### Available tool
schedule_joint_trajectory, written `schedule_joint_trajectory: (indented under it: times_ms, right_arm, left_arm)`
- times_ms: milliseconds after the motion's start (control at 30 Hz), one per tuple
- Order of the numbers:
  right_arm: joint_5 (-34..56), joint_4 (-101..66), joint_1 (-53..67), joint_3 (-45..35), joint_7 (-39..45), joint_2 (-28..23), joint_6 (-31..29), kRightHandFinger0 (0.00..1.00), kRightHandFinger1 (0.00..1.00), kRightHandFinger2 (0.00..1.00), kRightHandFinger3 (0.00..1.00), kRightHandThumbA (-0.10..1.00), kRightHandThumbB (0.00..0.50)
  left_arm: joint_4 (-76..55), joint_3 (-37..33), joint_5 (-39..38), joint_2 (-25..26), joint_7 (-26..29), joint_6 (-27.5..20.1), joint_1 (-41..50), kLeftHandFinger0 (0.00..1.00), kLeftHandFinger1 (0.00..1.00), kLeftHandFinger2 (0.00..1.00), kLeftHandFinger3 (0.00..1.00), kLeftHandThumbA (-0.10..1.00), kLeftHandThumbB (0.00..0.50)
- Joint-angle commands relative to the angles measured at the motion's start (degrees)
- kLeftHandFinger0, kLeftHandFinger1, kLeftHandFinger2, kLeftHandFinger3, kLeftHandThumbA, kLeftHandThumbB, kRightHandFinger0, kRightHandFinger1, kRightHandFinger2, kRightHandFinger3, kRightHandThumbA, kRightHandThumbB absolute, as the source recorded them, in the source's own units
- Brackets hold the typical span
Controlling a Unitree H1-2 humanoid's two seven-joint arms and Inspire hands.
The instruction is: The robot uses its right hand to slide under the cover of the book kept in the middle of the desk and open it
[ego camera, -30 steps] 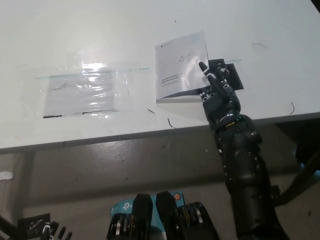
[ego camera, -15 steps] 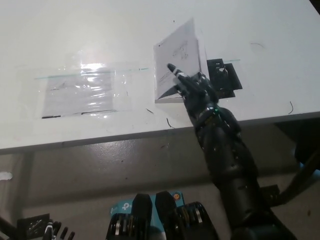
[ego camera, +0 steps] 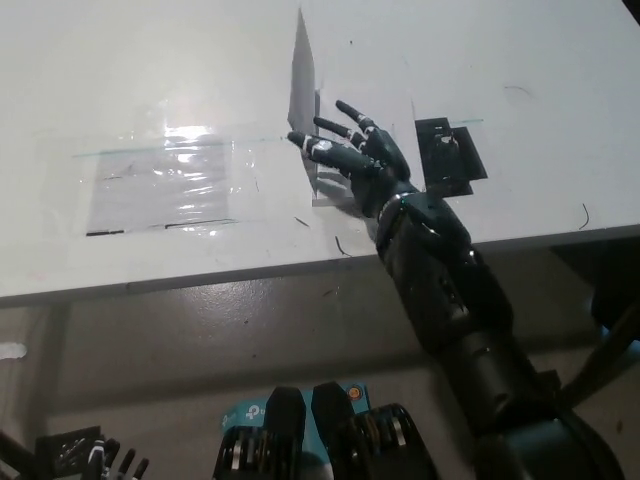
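The white book (ego camera: 328, 198) lies in the middle of the desk. Its cover (ego camera: 300, 95) stands almost upright and shows nearly edge-on. My black right hand (ego camera: 352, 152) lies over the opened book with its fingers spread, pointing left. The fingertips (ego camera: 298, 139) touch the inner side of the raised cover. The hand grips nothing. Only a small part of my black left hand (ego camera: 100, 463) shows, at the bottom left below the desk; I cannot make out whether it is open or shut.
A clear plastic sleeve (ego camera: 160, 185) holding a sheet lies flat to the left of the book. A small black object (ego camera: 448, 155) sits just right of the book. The desk's front edge (ego camera: 200, 278) runs across below them.
My right hand has swept left under the cover. The cover has risen from lying almost flat, through a tilt, to nearly upright.
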Motion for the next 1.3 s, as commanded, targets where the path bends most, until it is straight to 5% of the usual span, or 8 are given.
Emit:
schedule_joint_trajectory:
  times_ms: [0, 200, 667, 833, 1133, 1200, 1233, 1267]
  right_arm:
    - [-3.43, -0.3, -2.82, 0.97, 3.75, -0.59, -0.76, 0.66, 0.68, 0.69, 0.91, 1.0, 0.112]
    - [-6.92, 0.98, -0.67, 3.42, 5.61, -1.87, 0.18, 0.67, 0.7, 0.75, 0.98, 1.0, 0.06]
    - [-14.22, 6.59, -5.53, 7.07, 6.16, -2.64, -4.24, 0.61, 0.64, 0.65, 0.9, 1.0, 0.221]
    - [-19.04, 8.24, -9.18, 11.68, 8.51, -1.58, -6.6, 0.71, 0.67, 0.67, 0.92, 1.0, 0.245]
    - [-30.82, 9.98, -14.1, 24.16, 9.09, -2.15, -13.0, 0.59, 0.63, 0.68, 0.94, 1.0, 0.241]
    - [-36.68, 12.16, -16.3, 30.62, 9.21, -2.65, -16.37, 0.66, 0.66, 0.65, 0.87, 1.0, 0.241]
    - [-38.16, 12.34, -16.61, 32.38, 8.79, -2.86, -17.32, 0.67, 0.66, 0.63, 0.71, 1.0, 0.267]
    - [-38.95, 12.8, -16.97, 33.61, 9.14, -2.88, -17.89, 0.68, 0.66, 0.63, 0.73, 1.0, 0.282]
  left_arm:
    - [-1.44, -0.52, -0.1, 0.82, -0.02, -0.24, -1.11, 0.93, 0.88, 0.87, 0.97, 0.99, 0.116]
    - [-1.7, -1.13, 0.45, 1.87, 0.38, 0.22, -2.03, 0.91, 0.89, 0.87, 0.97, 0.98, 0.132]
    - [-1.84, -3.29, 2.24, 2.8, 0.81, 0.2, -2.47, 0.86, 0.85, 0.84, 0.96, 0.96, 0.15]
    - [-1.93, -3.73, 1.47, 2.92, -0.32, 0.46, -2.27, 0.9, 0.89, 0.88, 1.0, 1.0, 0.137]
    - [-1.24, -3.44, 1.64, 2.69, 0.81, 0.4, -3.21, 0.87, 0.85, 0.82, 0.93, 0.95, 0.138]
    - [-1.54, -3.77, 2.27, 2.45, 1.24, 0.35, -3.2, 0.86, 0.84, 0.83, 0.92, 0.96, 0.139]
    - [-1.8, -3.76, 2.38, 2.26, 2.05, 0.92, -3.39, 0.86, 0.84, 0.83, 0.91, 0.95, 0.137]
    - [-1.93, -3.74, 2.43, 2.23, 2.15, 0.95, -3.37, 0.86, 0.83, 0.84, 0.92, 0.93, 0.139]
